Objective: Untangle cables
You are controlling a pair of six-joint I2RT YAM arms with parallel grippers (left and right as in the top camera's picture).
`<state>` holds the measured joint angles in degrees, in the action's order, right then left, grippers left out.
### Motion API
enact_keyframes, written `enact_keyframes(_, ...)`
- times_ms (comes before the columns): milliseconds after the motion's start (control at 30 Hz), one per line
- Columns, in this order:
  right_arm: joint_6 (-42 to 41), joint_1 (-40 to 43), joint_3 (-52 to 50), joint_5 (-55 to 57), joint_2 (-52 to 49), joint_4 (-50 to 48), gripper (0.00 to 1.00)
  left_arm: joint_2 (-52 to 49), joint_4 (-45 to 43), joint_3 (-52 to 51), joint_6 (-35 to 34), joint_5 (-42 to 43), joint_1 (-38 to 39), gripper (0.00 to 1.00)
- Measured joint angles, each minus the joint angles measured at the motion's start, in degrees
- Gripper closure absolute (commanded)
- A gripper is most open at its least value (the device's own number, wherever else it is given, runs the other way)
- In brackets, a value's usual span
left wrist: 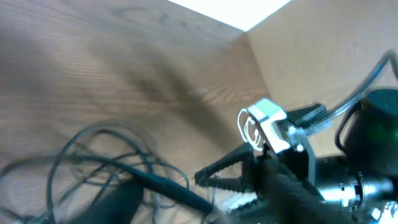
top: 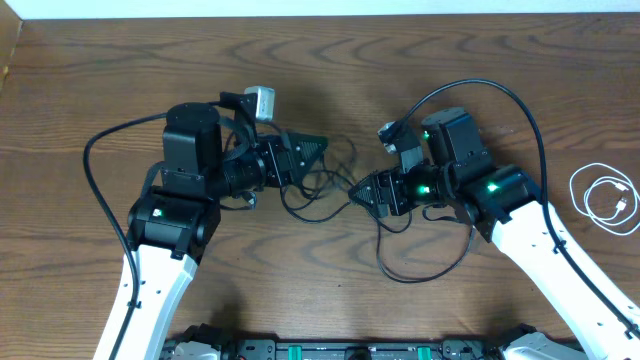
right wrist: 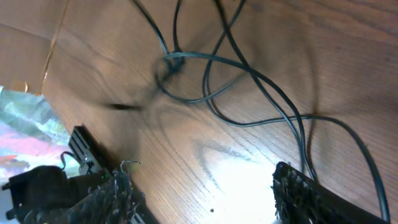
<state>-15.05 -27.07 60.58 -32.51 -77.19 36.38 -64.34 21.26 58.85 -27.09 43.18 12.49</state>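
The table (top: 320,60) is brown, grained wood, matt but for a pale sheen at lower centre of the right wrist view. The black cables (top: 325,190) look smooth and faintly glossy. The right gripper (right wrist: 200,174) has black, roughly ridged pads (right wrist: 305,193). The arm shells (top: 560,260) are smooth white plastic.

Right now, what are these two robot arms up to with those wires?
Both arms lean over tangled black cables on the table, the left gripper and right gripper facing each other across them. The right gripper is open; a knot shows in the cables. A white cable lies coiled apart, far to the right.
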Motion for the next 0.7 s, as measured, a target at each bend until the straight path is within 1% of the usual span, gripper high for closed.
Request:
enact_keyframes(33, 0.09, 0.0, 0.0, 0.17, 0.0, 0.13, 0.3, -0.02, 0.98, 0.0, -0.39, -0.59, 0.0, 0.16)
enact_keyframes(100, 0.26, 0.0, 0.0, 0.37, 0.0, 0.44, 0.3, -0.11, 3.52, 0.0, -0.46, -2.34, 0.0, 0.13)
enact_keyframes(200, 0.44, 0.0, 0.0, 0.28, 0.0, 0.57, 0.35, -0.17, 8.66, 0.0, -0.44, -6.75, 0.0, 0.11)
enact_keyframes(300, 0.63, 0.0, 0.0, -0.59, 0.0, 0.52, 0.36, -0.17, 13.0, 0.0, -0.37, -12.96, 0.0, 0.11)
enact_keyframes(433, 0.63, 0.0, 0.0, -1.33, 0.0, 0.63, 0.36, -0.17, 14.4, 0.0, -0.37, -19.69, 0.0, 0.11)
enact_keyframes(533, 0.7, -0.17, 0.0, -1.25, 0.0, 0.37, 0.31, -0.17, 14.47, 0.0, -0.35, -24.39, 0.0, 0.11)
enact_keyframes(600, 0.92, -1.68, -0.02, 0.31, -0.04, -0.57, 0.34, -0.17, 14.91, 0.0, -1.18, -29.05, 0.02, 0.07)
enact_keyframes(667, 0.74, -4.09, -0.04, 2.51, -0.5, -2.12, 0.38, -0.17, 16.44, 0.0, -3.82, -34.25, -0.13, 0.06)
enact_keyframes(700, 0.13, -5.75, -0.04, 3.69, -1.22, -2.97, 0.37, -0.17, 17.42, 0.0, -5.46, -36.46, -0.48, 0.05)
